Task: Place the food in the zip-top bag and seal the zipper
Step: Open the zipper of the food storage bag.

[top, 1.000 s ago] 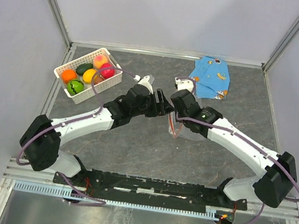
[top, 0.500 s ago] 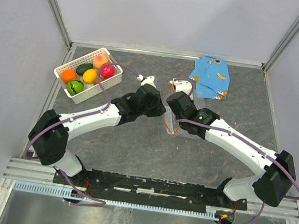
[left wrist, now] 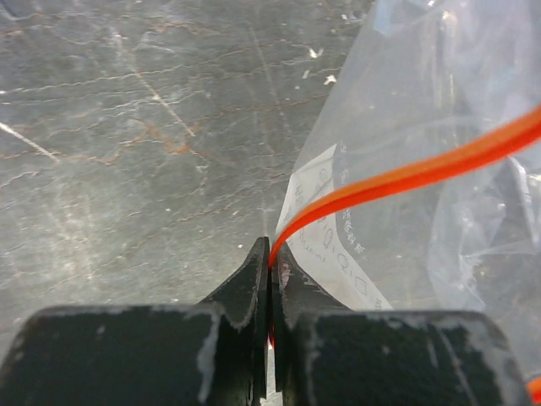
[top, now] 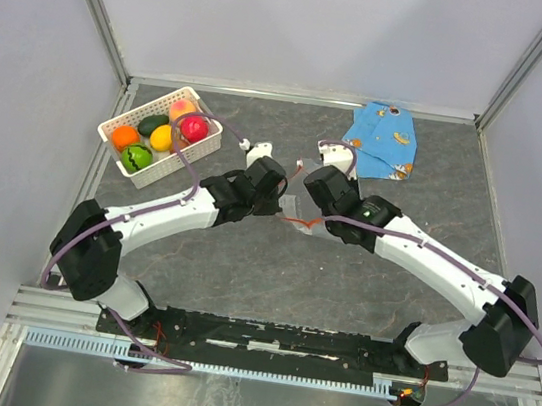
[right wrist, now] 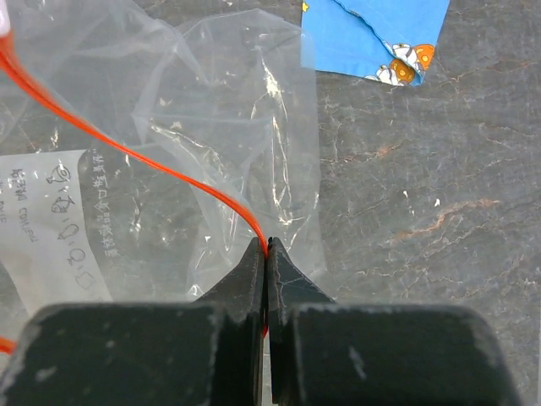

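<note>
- Now vs a second ago: the left gripper [left wrist: 269, 251] has gone from apart to clamped on the zipper [left wrist: 406, 173]. The left arm has pulled back toward the table's left side. The orange strip now runs sideways between the two wrists instead of hanging under the right one.
- No change on the right gripper [right wrist: 266, 247]: jaws together, pinching another stretch of the zipper.
- Pose: both arms reach in from the near edge and meet around the middle of the table [top: 241, 270], wrists facing each other, close but apart.
- Look of the zip-top bag [right wrist: 211, 101]: clear, crinkled, with a white printed label on one face. It is held between the two grippers at table centre. Can't tell whether the mouth is sealed.
- All six pieces of the food [top: 162, 137] sit in the white basket [top: 113, 122] near the far-left corner, well apart from the bag.
- Off-task: blue cloth [top: 383, 138] lies by the far edge, right of middle.
</note>
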`<state>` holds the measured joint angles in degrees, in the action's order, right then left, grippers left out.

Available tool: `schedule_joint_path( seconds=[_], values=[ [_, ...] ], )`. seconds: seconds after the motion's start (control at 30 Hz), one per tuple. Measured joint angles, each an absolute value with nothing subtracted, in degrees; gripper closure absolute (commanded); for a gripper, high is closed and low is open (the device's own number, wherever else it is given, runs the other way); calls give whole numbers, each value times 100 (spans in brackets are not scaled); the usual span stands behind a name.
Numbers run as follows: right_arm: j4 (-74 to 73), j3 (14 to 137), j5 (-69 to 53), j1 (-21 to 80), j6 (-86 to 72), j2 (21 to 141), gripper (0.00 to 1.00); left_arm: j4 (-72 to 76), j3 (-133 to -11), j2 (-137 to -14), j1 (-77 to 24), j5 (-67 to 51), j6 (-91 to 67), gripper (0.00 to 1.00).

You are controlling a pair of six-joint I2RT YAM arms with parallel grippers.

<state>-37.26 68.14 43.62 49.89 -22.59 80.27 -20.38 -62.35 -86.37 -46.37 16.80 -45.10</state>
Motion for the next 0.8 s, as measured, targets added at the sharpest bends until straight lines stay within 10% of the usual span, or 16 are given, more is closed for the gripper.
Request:
schedule_joint_path(
  seconds=[0.43, 0.8],
  values=[
    [-3632, 6921, 4110, 5022, -2215, 7448, 98, -2875, -6624, -8497, -4668, 2602, -4510, 96],
    [-3531, 6897, 4303, 5019, -2161, 7448, 98, -2171, -6401, -7872, -4663, 1964, -4501, 48]
  ],
)
